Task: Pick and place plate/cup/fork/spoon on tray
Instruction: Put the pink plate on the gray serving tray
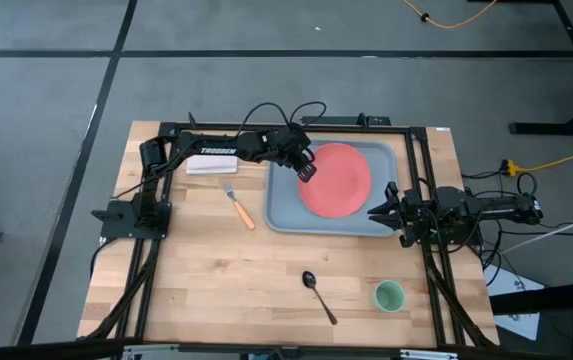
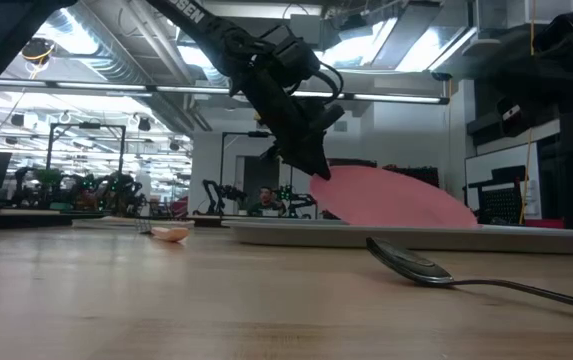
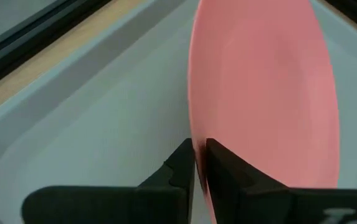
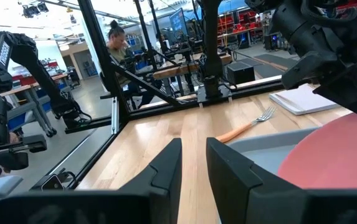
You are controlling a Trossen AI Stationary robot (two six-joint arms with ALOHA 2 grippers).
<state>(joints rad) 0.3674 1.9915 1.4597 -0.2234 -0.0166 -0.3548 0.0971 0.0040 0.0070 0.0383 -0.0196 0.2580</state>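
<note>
I have the left gripper (image 1: 307, 172) pinched shut on the rim of the plate (image 1: 338, 180), and the plate sits tilted: its held edge is lifted, its far edge rests down in the tray (image 1: 284, 205). From the left wrist view the two fingers (image 3: 181, 163) clamp the pink rim between them, with the tray floor directly beneath and the tray wall off to one side of the gripper.

To finish this step well, I judge I should lower the wrist slowly until the held edge is just above the tray floor, then open the fingers only a little so the rim slips out without flicking. Pulling back along the fingers' own line, away from the plate, should keep it from being dragged toward the tray wall.

The right gripper (image 1: 381, 211) waits just beyond the far side of the plate, at the tray's edge, fingers slightly apart and empty. The fork (image 1: 237, 206) lies outside the tray to the left of my left gripper; the spoon (image 1: 318, 295) and cup (image 1: 389, 295) lie well apart from it on the table (image 1: 206, 280).
</note>
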